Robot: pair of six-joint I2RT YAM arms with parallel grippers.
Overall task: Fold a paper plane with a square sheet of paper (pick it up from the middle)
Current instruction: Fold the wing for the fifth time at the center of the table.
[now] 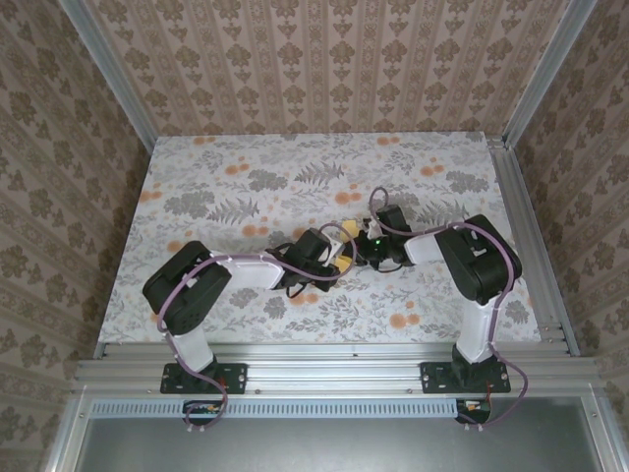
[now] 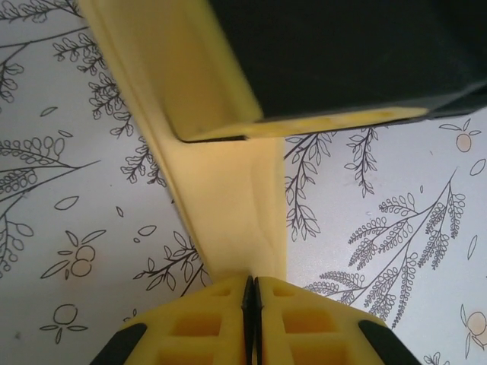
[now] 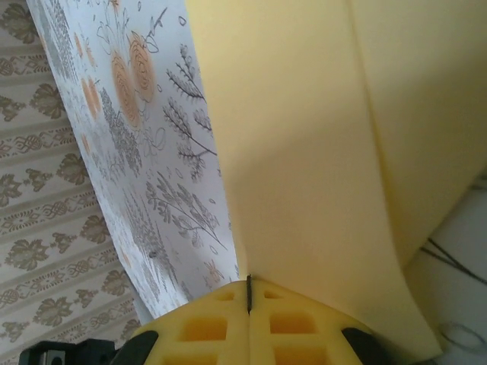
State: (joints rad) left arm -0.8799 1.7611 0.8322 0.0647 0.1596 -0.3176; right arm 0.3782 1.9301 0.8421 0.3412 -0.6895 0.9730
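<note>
The pale-yellow sheet of paper [image 1: 339,236] hangs above the middle of the table, folded lengthwise and held by the right gripper only. In the left wrist view it is a narrow creased band [image 2: 228,205] running from the upper left down to my left gripper [image 2: 249,283], whose yellow jaws are slightly open at its end. Black housing of the right arm [image 2: 342,53] sits just above the band. In the right wrist view the paper [image 3: 304,152] spreads wide from my right gripper [image 3: 249,287], shut on its edge. From above, the left gripper [image 1: 337,259] and right gripper [image 1: 364,244] almost touch.
The floral tablecloth [image 1: 246,197] covers the table below the paper. Aluminium rails [image 1: 334,352] run along the near edge, and another rail [image 1: 526,236] lines the right side. Wallpapered walls [image 1: 324,59] close in the back and both sides.
</note>
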